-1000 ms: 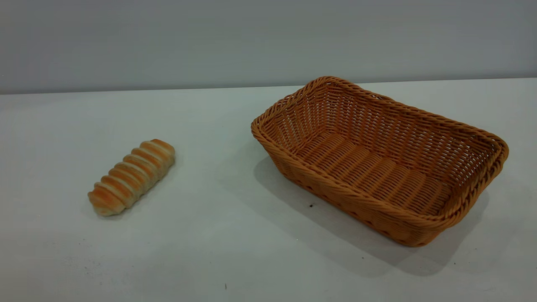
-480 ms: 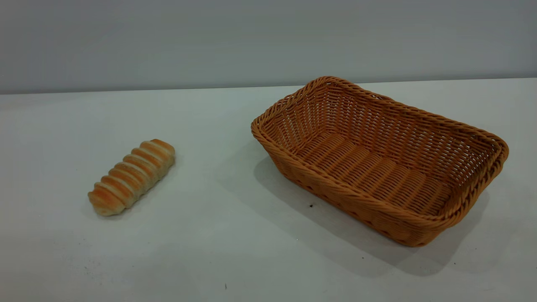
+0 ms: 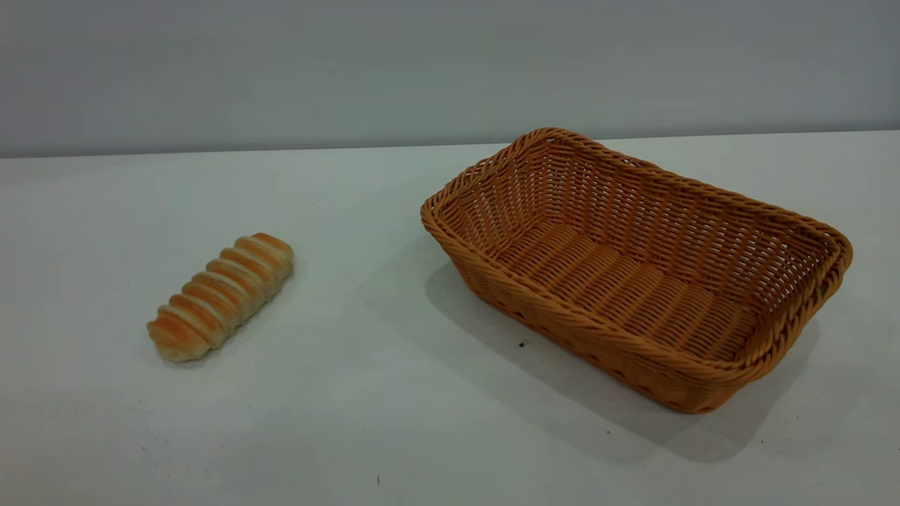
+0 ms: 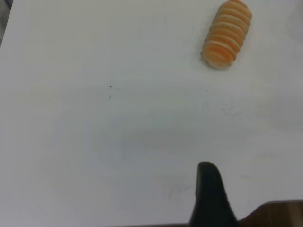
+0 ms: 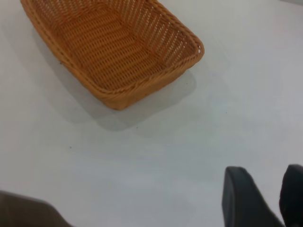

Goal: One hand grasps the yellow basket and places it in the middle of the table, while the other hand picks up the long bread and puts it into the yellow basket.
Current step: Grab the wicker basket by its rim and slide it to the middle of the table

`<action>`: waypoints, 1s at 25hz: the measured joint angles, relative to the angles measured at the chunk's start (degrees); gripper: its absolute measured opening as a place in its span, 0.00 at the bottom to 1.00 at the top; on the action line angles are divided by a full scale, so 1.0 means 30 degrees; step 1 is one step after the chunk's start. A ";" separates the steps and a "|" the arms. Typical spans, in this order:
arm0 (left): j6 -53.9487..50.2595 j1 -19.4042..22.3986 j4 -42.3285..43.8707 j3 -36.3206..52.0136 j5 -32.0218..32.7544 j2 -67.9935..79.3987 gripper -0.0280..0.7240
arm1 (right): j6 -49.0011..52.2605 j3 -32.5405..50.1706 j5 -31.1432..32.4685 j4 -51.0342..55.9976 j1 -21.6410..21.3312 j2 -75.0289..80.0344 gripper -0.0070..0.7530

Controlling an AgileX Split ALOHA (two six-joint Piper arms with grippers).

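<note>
The yellow basket (image 3: 636,270) is an orange-tan wicker rectangle standing empty on the right half of the white table (image 3: 394,414). It also shows in the right wrist view (image 5: 113,45). The long bread (image 3: 220,296), ridged gold and cream, lies on the left half, well apart from the basket. It also shows in the left wrist view (image 4: 227,33). My left gripper (image 4: 210,198) is above bare table, far from the bread. My right gripper (image 5: 272,189) is slightly open and empty above bare table, well away from the basket. Neither gripper appears in the exterior view.
A grey wall runs behind the table's far edge (image 3: 281,149). A few small dark specks (image 3: 521,344) dot the tabletop. A brown edge strip (image 4: 277,215) shows beside the left gripper in the left wrist view.
</note>
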 joint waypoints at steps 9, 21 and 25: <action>0.0000 0.0000 -0.0143 -0.0366 -0.3554 -0.0008 0.75 | 0.0000 0.0000 0.0000 0.0288 0.0000 0.0000 0.32; -0.0380 0.0000 -0.1757 -0.0437 -0.5702 0.5529 0.75 | 0.0146 -0.0297 -0.1279 0.1284 0.0000 0.2328 0.48; -0.0380 0.0000 -0.1796 -0.1451 -0.6671 0.8570 0.75 | 0.0146 -0.0381 -0.4164 0.2954 0.0000 0.6546 0.61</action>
